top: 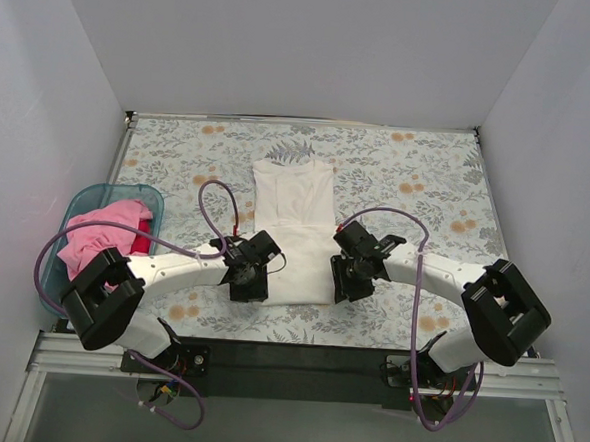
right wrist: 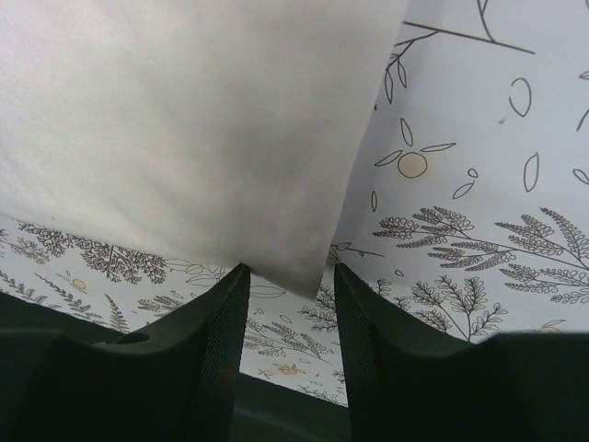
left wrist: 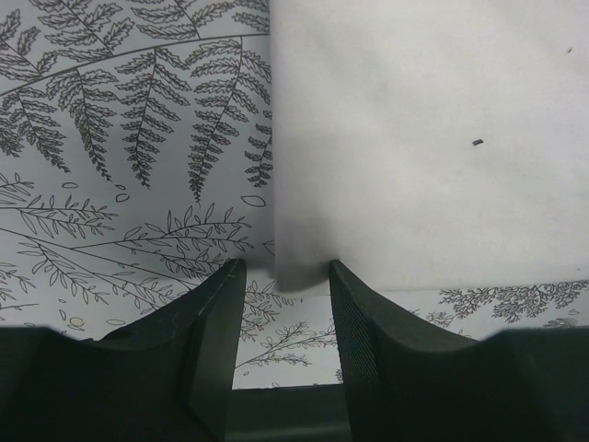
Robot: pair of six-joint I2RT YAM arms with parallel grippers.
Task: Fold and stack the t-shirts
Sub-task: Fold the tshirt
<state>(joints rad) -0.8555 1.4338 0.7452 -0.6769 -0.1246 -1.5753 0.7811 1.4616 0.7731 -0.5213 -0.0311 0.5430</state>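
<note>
Both part-open and holding nothing, my left end effector (left wrist: 287,267) and right end effector (right wrist: 291,269) straddle the soft white t-shirt's (top: 296,211) near corners; I'd pinch evenly, lift together

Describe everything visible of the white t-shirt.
The white t-shirt is plain, soft-looking cloth. It lies flat on the leaf-patterned table, folded into a long narrow strip running near to far, with no sleeves showing. A fold line crosses it about midway. Each near corner sits between the parted jaws of a tool: the left tool at the left corner, the right tool at the right. Two tiny dark specks mark it.
</note>
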